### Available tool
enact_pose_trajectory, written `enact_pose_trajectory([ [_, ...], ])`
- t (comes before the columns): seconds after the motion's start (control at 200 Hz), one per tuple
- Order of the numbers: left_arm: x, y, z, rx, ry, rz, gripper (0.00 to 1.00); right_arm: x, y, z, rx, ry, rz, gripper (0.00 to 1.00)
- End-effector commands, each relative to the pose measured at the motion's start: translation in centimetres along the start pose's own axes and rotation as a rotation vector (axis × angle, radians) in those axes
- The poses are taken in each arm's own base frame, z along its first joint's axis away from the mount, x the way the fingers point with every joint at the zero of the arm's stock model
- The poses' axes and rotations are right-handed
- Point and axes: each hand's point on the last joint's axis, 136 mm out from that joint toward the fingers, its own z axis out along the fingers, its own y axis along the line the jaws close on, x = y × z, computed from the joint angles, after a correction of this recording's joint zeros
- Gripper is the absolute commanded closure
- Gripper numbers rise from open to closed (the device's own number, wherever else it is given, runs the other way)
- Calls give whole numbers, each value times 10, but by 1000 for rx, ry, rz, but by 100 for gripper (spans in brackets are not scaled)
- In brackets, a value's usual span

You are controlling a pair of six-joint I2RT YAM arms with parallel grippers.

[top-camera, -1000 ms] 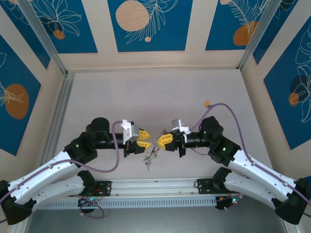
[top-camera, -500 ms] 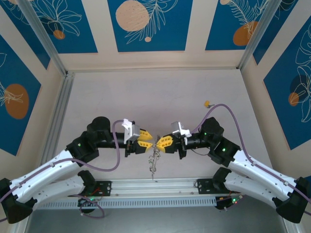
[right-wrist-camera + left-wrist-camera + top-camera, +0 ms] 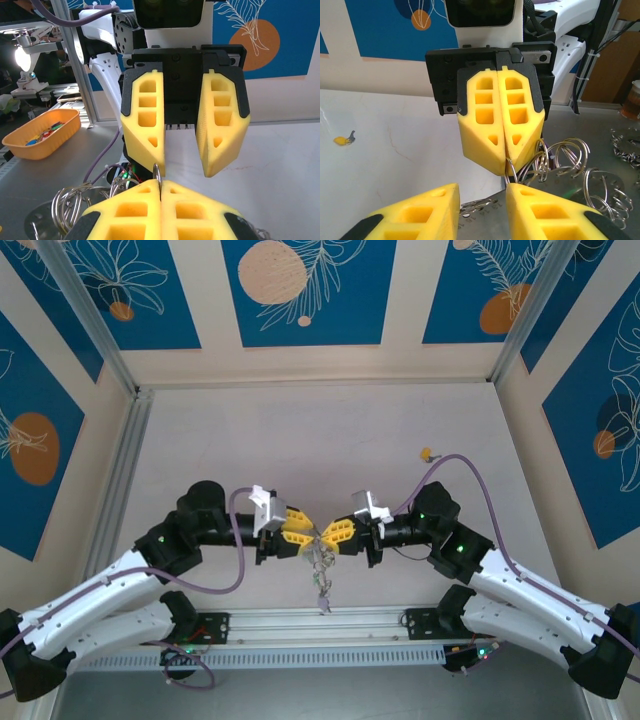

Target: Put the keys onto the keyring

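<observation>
The right gripper (image 3: 161,189) has its jaws pressed together on a thin wire of the keyring (image 3: 321,565), and the wire stands up between the tips. The left gripper (image 3: 481,194) faces it tip to tip with its jaws apart. A flat metal piece (image 3: 482,206) lies in that gap. The ring's loops bunch just beside the right jaws, and the rest hangs below both pairs of jaws.

Bright, even light, faint shadows; a lamp (image 3: 21,57) glares in the right-wrist view.
</observation>
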Motion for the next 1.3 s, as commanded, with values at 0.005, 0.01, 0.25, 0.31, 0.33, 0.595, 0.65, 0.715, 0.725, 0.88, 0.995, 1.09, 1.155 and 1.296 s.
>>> enact_pose_trajectory([
  [0.005,-6,-5,-6,0,-24,19,70,-16,-3,-4,42,-53,-63,100],
  [0.01,-6,-6,-6,-1,-25,20,70,-16,-3,-4,43,-53,-64,100],
  [0.25,-10,-10,-6,27,-41,7,74,-19,-2,-8,60,-62,-67,100],
  [0.31,-11,-10,-5,34,-42,2,74,-20,-2,-8,55,-65,-67,100],
  [0.33,-11,-10,-5,35,-42,3,74,-20,-1,-7,49,-67,-68,100],
  [0.595,-11,-10,1,56,-44,15,74,-20,2,-4,25,-59,-67,100],
  [0.65,-10,-10,2,66,-39,13,74,-20,1,-4,23,-58,-67,100],
  [0.715,-10,-10,4,73,-35,12,74,-21,1,-3,19,-60,-70,100],
  [0.725,-9,-10,4,74,-34,11,74,-20,1,-3,19,-59,-69,100],
  [0.88,-13,-16,1,100,-55,18,74,-19,0,-1,19,-57,-67,100],
  [0.995,-11,-15,3,101,-43,12,75,-21,1,-1,8,-61,-70,100],
  [1.09,-7,-13,8,108,-27,0,77,-22,2,0,1,-62,-75,100],
  [1.155,-3,-12,11,112,-17,-7,77,-23,2,0,-1,-66,-80,100],
  [1.296,-1,-8,12,100,-18,-3,80,-28,5,0,-15,-74,-89,100],
])
